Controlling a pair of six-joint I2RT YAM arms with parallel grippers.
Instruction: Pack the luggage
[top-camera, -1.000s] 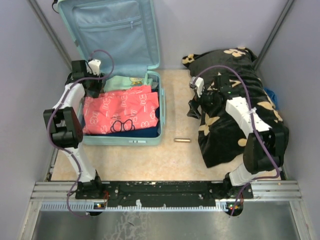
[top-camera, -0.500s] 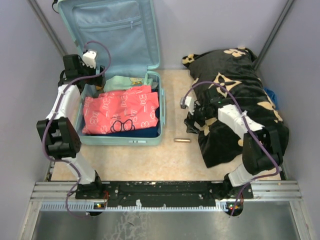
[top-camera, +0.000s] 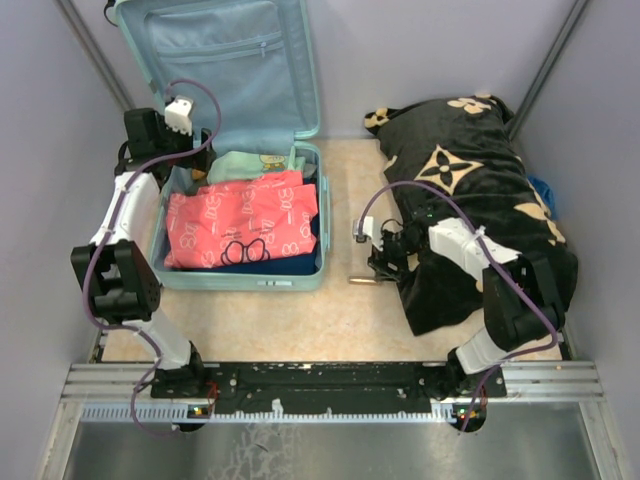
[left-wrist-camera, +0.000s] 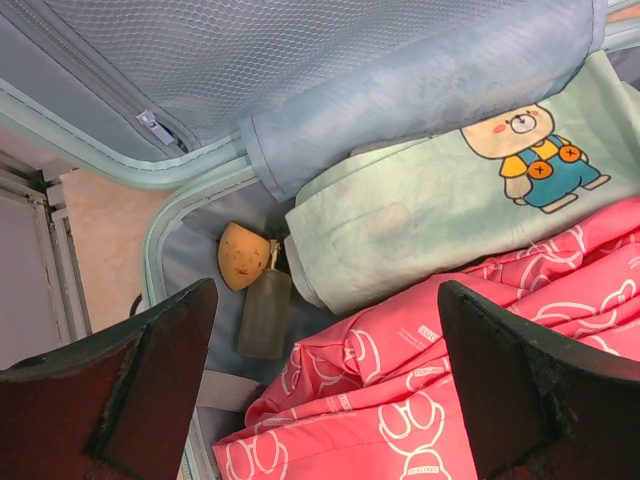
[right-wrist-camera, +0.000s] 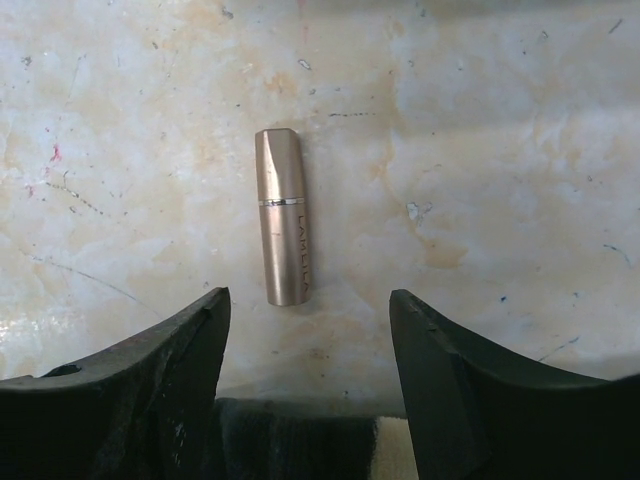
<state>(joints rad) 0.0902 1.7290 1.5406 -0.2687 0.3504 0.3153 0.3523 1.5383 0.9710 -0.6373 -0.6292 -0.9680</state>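
The open mint-blue luggage (top-camera: 308, 262) lies at the left with its lid (top-camera: 230, 60) up. It holds a pink printed garment (top-camera: 245, 218), a pale green cartoon shirt (left-wrist-camera: 430, 205), a small dark bottle (left-wrist-camera: 264, 312) and an orange sponge (left-wrist-camera: 244, 255). My left gripper (left-wrist-camera: 325, 385) is open and empty over the case's back left corner (top-camera: 160, 160). A gold lipstick tube (right-wrist-camera: 283, 215) lies on the floor (top-camera: 364, 280). My right gripper (right-wrist-camera: 308, 375) is open just short of it, low over the floor (top-camera: 385, 262).
A black blanket with tan flower motifs (top-camera: 480, 190) is heaped at the right, under my right arm. A blue item (top-camera: 541, 192) peeks out behind it. Grey walls close in both sides. Bare beige floor lies between case and blanket.
My right gripper has moved off the blanket, left and down toward the lipstick. My left gripper has drawn back to the case's back left corner.
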